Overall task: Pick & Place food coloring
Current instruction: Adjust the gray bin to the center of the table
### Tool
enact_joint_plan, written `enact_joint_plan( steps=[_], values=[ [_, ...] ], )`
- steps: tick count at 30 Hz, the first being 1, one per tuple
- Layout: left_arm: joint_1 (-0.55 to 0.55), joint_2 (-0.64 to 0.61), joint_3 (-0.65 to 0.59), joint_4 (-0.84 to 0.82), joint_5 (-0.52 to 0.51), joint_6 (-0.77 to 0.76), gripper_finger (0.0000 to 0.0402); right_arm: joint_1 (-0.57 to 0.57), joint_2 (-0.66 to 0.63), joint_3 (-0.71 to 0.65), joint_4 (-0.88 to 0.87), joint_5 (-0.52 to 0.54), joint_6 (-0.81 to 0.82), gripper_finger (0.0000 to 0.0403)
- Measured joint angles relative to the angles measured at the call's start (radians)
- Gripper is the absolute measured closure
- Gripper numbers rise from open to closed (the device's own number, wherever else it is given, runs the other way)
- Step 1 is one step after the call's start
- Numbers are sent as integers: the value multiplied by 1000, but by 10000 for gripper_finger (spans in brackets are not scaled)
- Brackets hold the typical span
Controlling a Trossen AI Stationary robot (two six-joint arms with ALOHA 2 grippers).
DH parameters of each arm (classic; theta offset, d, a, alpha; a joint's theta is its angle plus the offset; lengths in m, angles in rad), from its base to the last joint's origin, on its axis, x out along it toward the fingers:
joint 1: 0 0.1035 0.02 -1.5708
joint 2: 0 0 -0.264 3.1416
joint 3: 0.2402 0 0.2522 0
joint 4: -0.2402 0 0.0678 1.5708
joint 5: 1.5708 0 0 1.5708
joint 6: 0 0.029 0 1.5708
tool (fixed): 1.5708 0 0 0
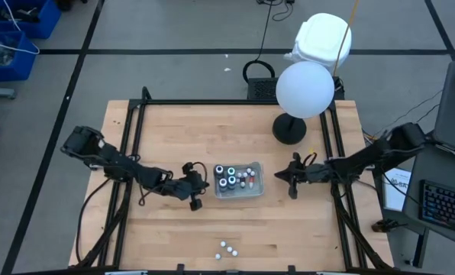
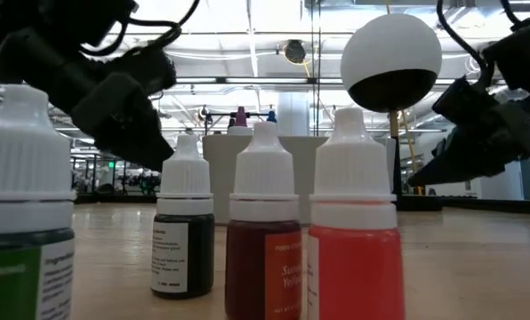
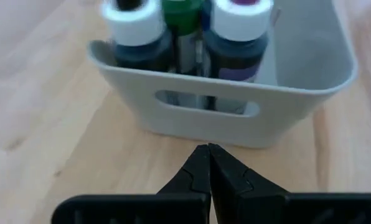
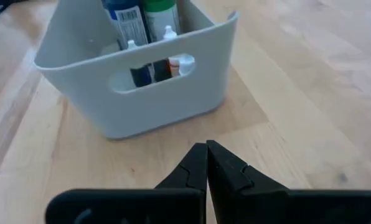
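Observation:
Four small dropper bottles of food coloring (image 2: 265, 231) with white caps stand on their bases at the table's near edge (image 1: 226, 248); their fills are green, dark, brownish-red and orange-red. A pale tray (image 1: 239, 182) at mid-table holds larger bottles with white, green and purple tops (image 3: 185, 31) and a few small droppers (image 4: 176, 65). My left gripper (image 3: 208, 149) is shut just off the tray's left end wall (image 3: 204, 118), touching nothing. My right gripper (image 4: 206, 146) is shut just off the tray's right end wall (image 4: 148, 93), also touching nothing.
A lamp with a white globe (image 1: 304, 88) and a round black base (image 1: 288, 128) stands on the far right of the table. Black frame rails (image 1: 136, 145) run along the table's left and right sides. Bare wood lies between the tray and the near-edge bottles.

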Motion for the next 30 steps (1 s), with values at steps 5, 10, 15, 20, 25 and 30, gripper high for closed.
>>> enact_joint_plan(
  steps=[5,10,15,20,25,30],
  values=[
    [9,79,3,62,22,-5,399,-1,173,48,77,-23,-54,403],
    [21,126,12,64,56,-18,399,-25,304,147,86,-25,-88,403],
    [32,136,12,72,62,-6,397,-52,396,241,80,-114,-110,403],
    [33,136,13,86,63,21,397,-56,476,314,74,-158,-135,403],
    [32,136,12,82,64,25,398,-60,528,357,63,-209,-137,403],
    [32,136,11,78,67,26,395,-60,532,362,53,-206,-135,403]
  ],
)
